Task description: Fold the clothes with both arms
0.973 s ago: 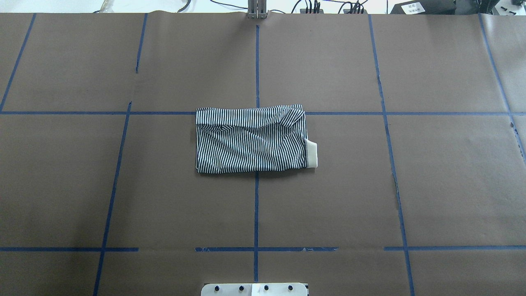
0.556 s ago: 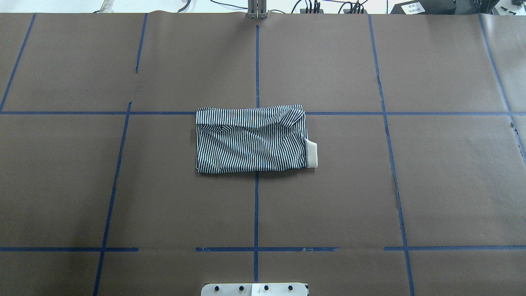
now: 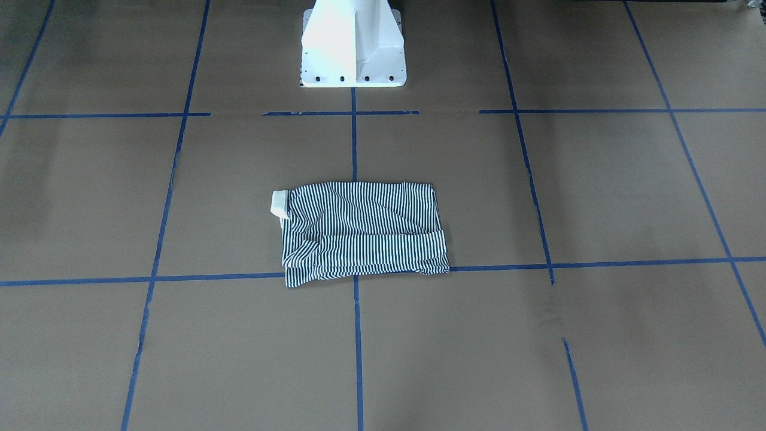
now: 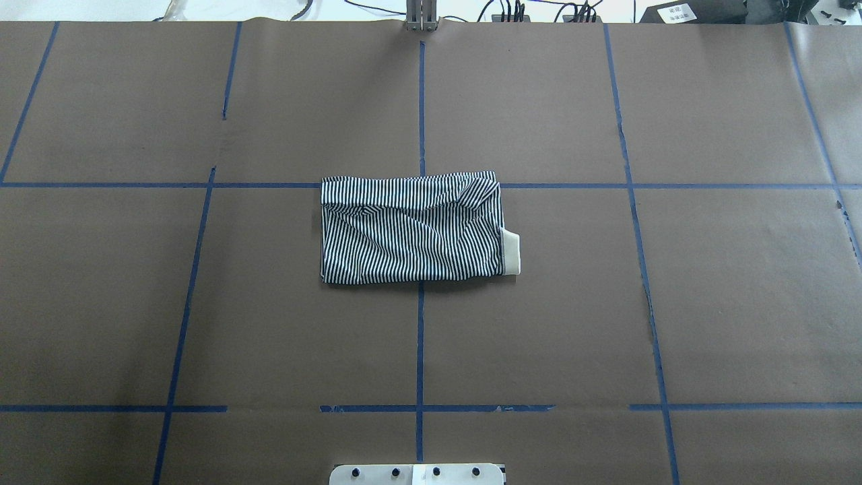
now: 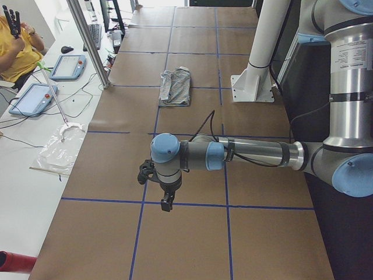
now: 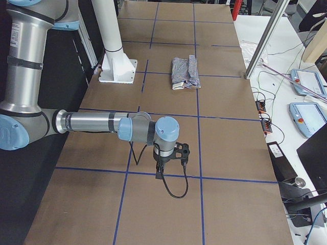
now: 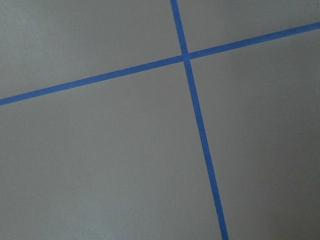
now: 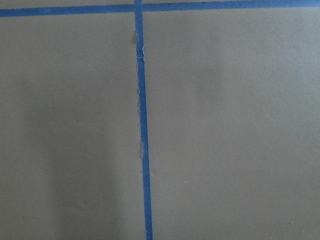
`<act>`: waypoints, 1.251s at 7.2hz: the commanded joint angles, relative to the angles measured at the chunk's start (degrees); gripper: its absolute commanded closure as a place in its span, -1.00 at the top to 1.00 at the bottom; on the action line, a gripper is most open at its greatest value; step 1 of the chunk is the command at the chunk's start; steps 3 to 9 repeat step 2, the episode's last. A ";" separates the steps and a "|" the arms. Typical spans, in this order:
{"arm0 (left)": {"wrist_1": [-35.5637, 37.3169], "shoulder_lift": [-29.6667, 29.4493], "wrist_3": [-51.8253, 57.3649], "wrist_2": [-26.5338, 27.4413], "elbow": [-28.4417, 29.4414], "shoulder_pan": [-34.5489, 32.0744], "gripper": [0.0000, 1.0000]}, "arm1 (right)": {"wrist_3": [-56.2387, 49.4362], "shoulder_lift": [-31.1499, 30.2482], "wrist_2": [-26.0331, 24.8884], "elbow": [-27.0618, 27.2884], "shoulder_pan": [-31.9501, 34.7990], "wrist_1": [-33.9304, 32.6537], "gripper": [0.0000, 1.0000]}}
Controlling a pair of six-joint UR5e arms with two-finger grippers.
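A: Where is the shirt?

B: The striped shirt (image 4: pixel 414 229) lies folded into a rectangle in the middle of the overhead frame. It is on the brown worktop (image 4: pixel 673 303), over a crossing of blue tape lines (image 4: pixel 420 337). A cream band (image 4: pixel 512 251) sticks out at its right edge.

A: And the hands?

B: Only the side views show them. The left hand (image 5: pixel 166 203) hangs from a level forearm and points down, in the lower middle of its frame. The right hand (image 6: pixel 160 174) is posed the same. Both are well apart from the shirt. Spread or pressed together, I cannot tell; the wrist views show only worktop and tape.
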 commanded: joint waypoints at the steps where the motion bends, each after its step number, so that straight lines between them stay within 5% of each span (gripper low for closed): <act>1: -0.24 0.01 0.09 -0.48 0.60 0.09 1.00 | 0.06 0.09 0.00 0.05 0.00 0.00 1.00; 9: -0.24 0.01 0.09 -0.48 0.60 0.09 1.00 | 0.06 0.09 0.00 -0.04 -0.09 0.00 1.00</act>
